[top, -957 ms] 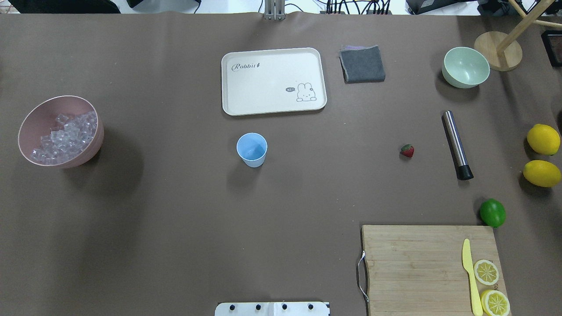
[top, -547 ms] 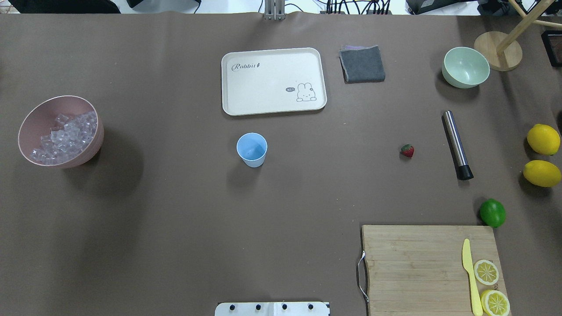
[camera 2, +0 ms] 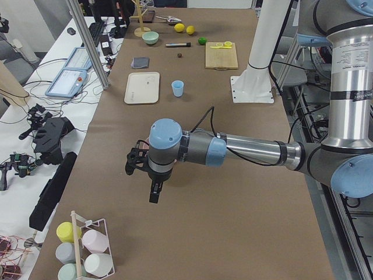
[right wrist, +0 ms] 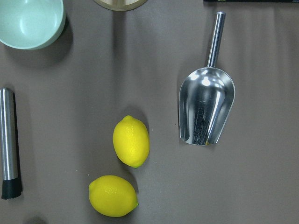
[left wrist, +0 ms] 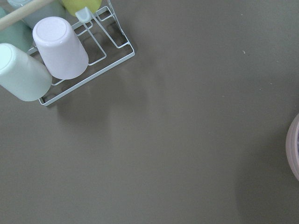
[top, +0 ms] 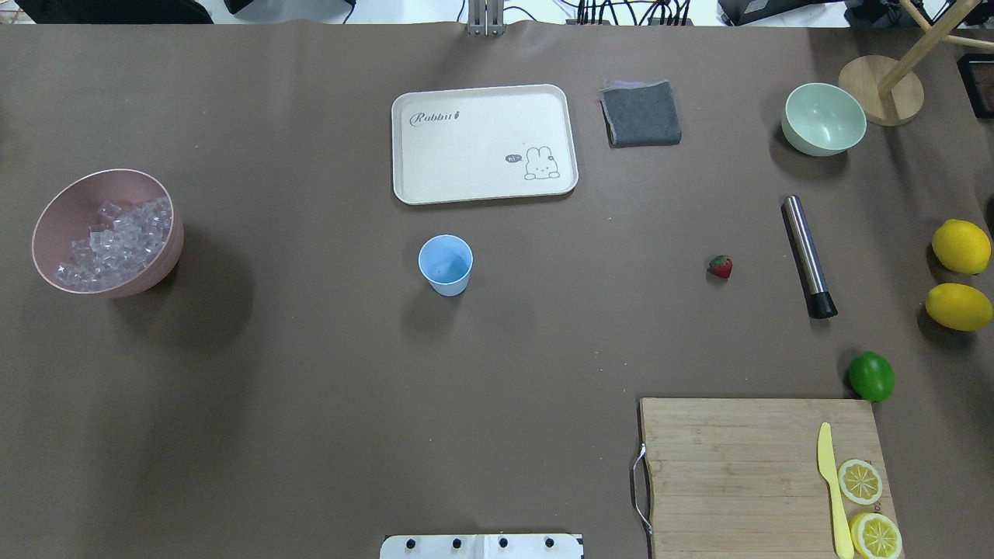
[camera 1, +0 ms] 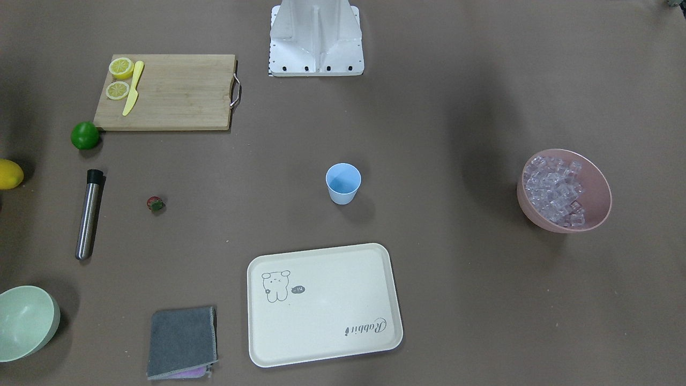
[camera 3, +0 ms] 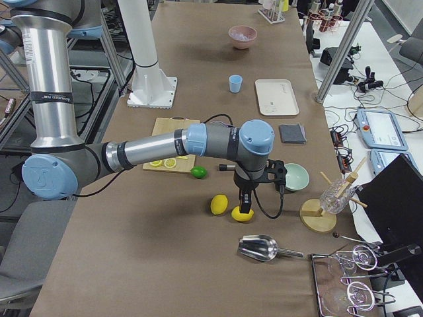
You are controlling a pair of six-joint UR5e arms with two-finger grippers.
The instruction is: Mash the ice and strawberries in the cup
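The light-blue cup (top: 445, 264) stands upright mid-table, just in front of the cream tray; it also shows in the front view (camera 1: 343, 183). One small red strawberry (top: 720, 266) lies on the mat to its right. The ice (top: 116, 241) is piled in a pink bowl (top: 46, 225) at the far left. My left gripper (camera 2: 154, 195) hangs over bare mat beyond that bowl, seen only from the side, so I cannot tell whether it is open or closed. My right gripper (camera 3: 244, 201) hovers above two lemons at the table's right end, and I cannot tell whether it is open or closed either.
A steel muddler (top: 808, 256), lime (top: 871, 376), lemons (top: 960, 246), pale green bowl (top: 823, 119) and cutting board (top: 738, 466) with knife and lemon slices fill the right side. Grey cloth (top: 641, 113) lies by the tray (top: 483, 144). Metal scoop (right wrist: 205, 107) and cup rack (left wrist: 60, 51) sit at opposite ends.
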